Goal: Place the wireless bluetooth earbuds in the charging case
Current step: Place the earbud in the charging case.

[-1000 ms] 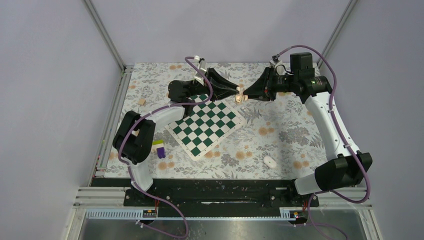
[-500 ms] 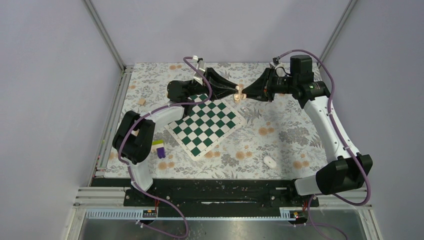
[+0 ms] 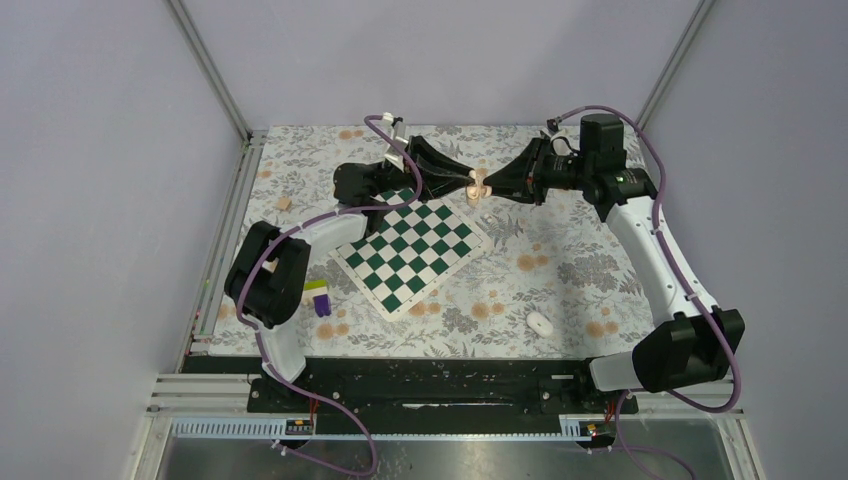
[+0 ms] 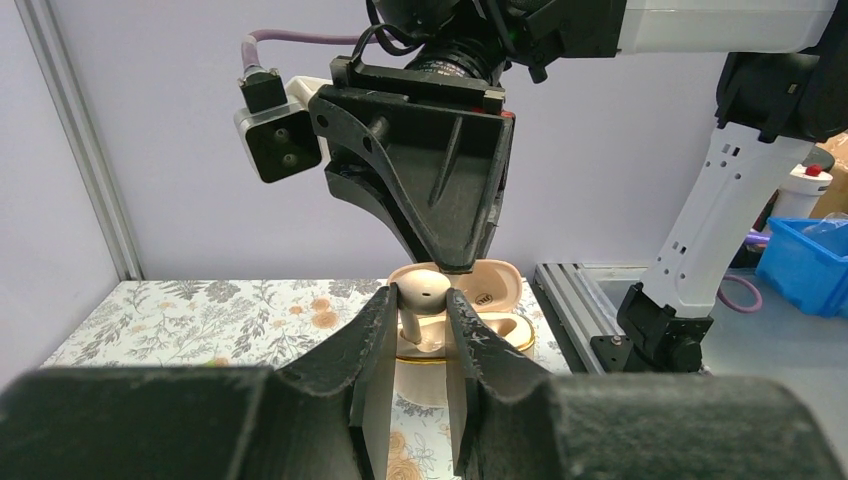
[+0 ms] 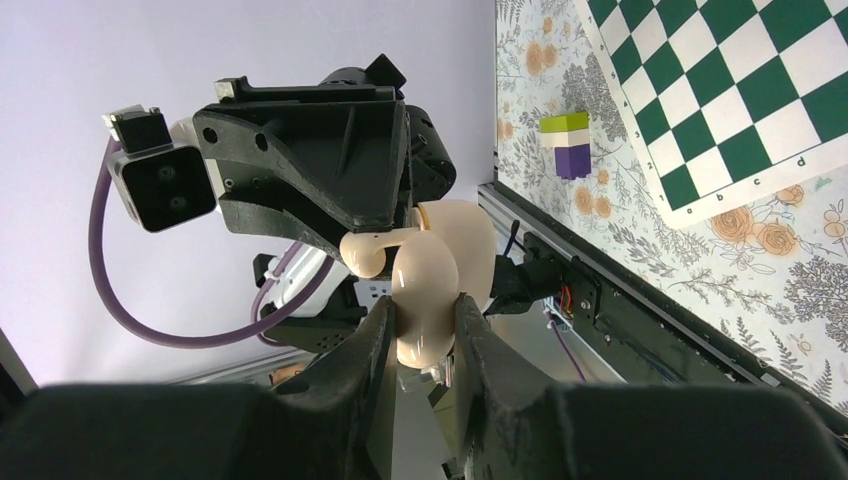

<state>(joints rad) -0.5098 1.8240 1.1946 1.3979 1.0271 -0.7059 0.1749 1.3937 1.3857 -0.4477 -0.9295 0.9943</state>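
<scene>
Reach inward over far bench (image 3: pixel 600 260), tip to tip. Pinches earbud (image 4: pixel 424 288) in left end effector (image 4: pixel 420 300), clamps case (image 5: pixel 430 270) in right end effector (image 5: pixel 424 303); slightly farther back than earlier.

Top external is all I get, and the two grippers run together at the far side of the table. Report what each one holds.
Observer: In the left wrist view, the left gripper pinches an earbud by its head, stem down.
Operator: Now the right one.
Observer: The right wrist view shows the right gripper shut on the charging case.
Operator: State whether the case is open.
Observer: Open. In the left wrist view its lid stands raised just behind the earbud. I cannot tell whether the stem has entered its hollow.
</scene>
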